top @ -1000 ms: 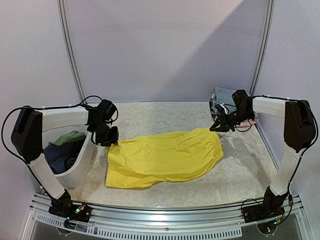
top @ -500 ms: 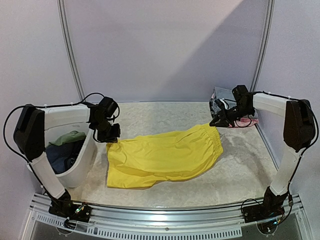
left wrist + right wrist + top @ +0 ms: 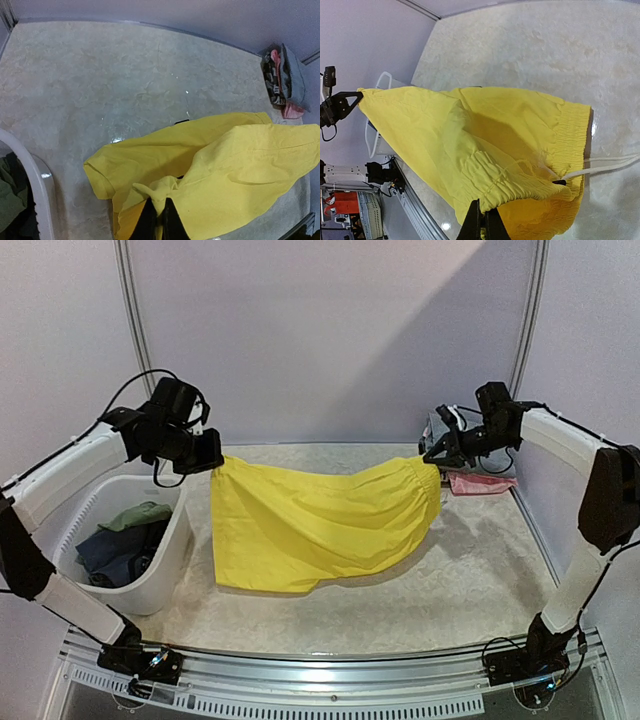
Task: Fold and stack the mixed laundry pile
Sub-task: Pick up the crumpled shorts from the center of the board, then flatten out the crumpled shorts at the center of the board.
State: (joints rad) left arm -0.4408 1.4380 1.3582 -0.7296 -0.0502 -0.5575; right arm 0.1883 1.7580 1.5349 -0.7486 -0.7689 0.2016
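Note:
The bright yellow shorts (image 3: 320,525) hang stretched between both grippers above the table, lower edge sagging to the surface. My left gripper (image 3: 213,462) is shut on a leg-hem corner; in the left wrist view its jaws (image 3: 159,205) pinch a bunched yellow fold (image 3: 165,187). My right gripper (image 3: 432,458) is shut on the elastic waistband, and in the right wrist view (image 3: 485,209) the gathered band (image 3: 520,182) sits between its fingers, white drawstring (image 3: 605,162) trailing. Olive-green (image 3: 138,514) and dark blue (image 3: 115,552) pieces of the laundry pile lie in the tub.
A white plastic tub (image 3: 176,540) stands at the left, its rim (image 3: 37,190) near the left arm. A small stack of grey (image 3: 446,426) and pink (image 3: 482,483) garments sits at the back right corner, by the right gripper. Walls enclose the back and sides.
The left gripper closed on the shorts' hem corner, then both arms rose and pulled apart, lifting the shorts off the table into a hanging spread.

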